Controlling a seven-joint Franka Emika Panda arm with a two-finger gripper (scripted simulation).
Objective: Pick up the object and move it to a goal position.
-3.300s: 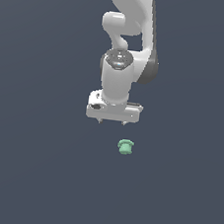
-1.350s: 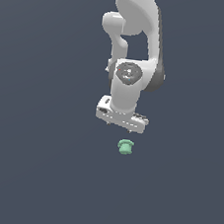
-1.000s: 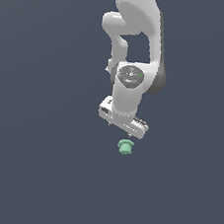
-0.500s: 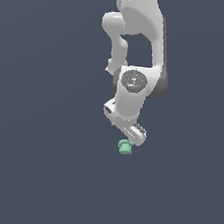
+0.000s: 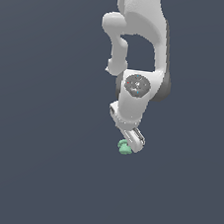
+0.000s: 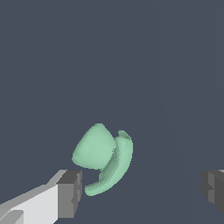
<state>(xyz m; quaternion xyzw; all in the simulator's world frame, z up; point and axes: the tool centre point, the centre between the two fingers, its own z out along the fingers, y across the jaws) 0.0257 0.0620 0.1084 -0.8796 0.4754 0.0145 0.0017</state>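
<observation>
The object [image 5: 124,147] is a tiny mint-green rounded lump with a flared cap, lying on the dark grey floor. In the exterior view my white gripper [image 5: 129,142] hangs right over it and hides part of it. In the wrist view the object [image 6: 103,157] lies between my two dark fingertips, close to one fingertip [image 6: 70,193] and well apart from the other [image 6: 213,189]. My gripper [image 6: 142,191] is open and holds nothing.
The floor [image 5: 38,164] is a plain dark grey surface all around. The white arm [image 5: 140,43] rises above the gripper in the exterior view.
The gripper has come down and turned over the object, from a little above it to right over it. The object has not moved.
</observation>
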